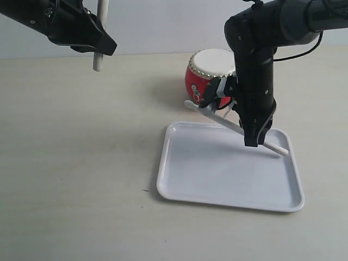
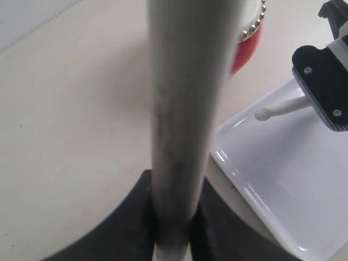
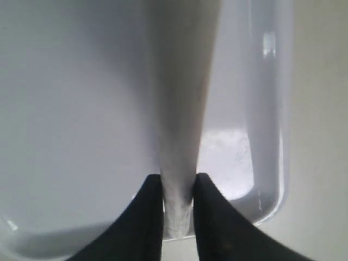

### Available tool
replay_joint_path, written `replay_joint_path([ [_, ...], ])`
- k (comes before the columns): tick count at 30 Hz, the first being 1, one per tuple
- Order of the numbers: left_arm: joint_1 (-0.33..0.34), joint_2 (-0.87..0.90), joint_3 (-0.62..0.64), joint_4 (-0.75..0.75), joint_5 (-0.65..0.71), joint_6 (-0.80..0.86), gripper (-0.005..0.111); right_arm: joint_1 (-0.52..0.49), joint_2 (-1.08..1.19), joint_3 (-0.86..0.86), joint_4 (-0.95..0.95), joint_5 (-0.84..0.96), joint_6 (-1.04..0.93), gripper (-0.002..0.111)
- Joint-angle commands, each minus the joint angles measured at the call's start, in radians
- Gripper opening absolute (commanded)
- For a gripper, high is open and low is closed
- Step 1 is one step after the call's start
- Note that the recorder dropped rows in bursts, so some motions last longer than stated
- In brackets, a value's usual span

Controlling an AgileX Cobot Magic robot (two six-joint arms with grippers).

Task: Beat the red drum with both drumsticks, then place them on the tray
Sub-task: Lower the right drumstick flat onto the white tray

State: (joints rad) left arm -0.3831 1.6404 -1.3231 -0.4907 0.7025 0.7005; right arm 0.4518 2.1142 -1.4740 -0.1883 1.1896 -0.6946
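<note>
Pinching the right drumstick (image 1: 277, 148) between its jaws, the right gripper (image 1: 252, 140) hung over the tray's far edge. The stick slanted low across the tray (image 1: 179, 182), its middle hidden by the arm. Whether it touched the tray could not be told. Behind the tray stood the red drum (image 1: 209, 68), partly covered by that arm. Raised well left of the tray, the left gripper (image 1: 101, 48) clamped the left drumstick (image 1: 98, 61) upright, its top cut off.
</note>
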Motion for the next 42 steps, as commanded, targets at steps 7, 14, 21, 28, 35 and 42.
replay_joint_path([
  [7,0.002,-0.012,0.003,-0.021,-0.02,0.005,0.0,0.002,0.005,0.001,0.032,-0.105,-0.037,0.0],
  [14,0.002,-0.012,0.003,-0.021,-0.022,0.01,0.0,0.002,0.016,0.001,-0.014,-0.104,-0.037,0.0],
  [21,0.002,-0.012,0.003,-0.021,-0.022,0.01,0.0,0.002,0.016,0.001,-0.007,-0.097,-0.039,0.0],
  [28,0.002,-0.012,0.003,-0.025,-0.025,0.01,0.0,0.002,0.034,0.001,-0.003,-0.096,-0.043,0.0],
  [35,0.002,-0.012,0.003,-0.027,-0.04,0.01,0.0,0.002,0.048,0.001,-0.009,-0.082,-0.033,0.003],
  [42,0.002,-0.012,0.003,-0.027,-0.042,0.023,0.0,0.002,0.046,0.001,-0.001,-0.082,0.02,0.046],
])
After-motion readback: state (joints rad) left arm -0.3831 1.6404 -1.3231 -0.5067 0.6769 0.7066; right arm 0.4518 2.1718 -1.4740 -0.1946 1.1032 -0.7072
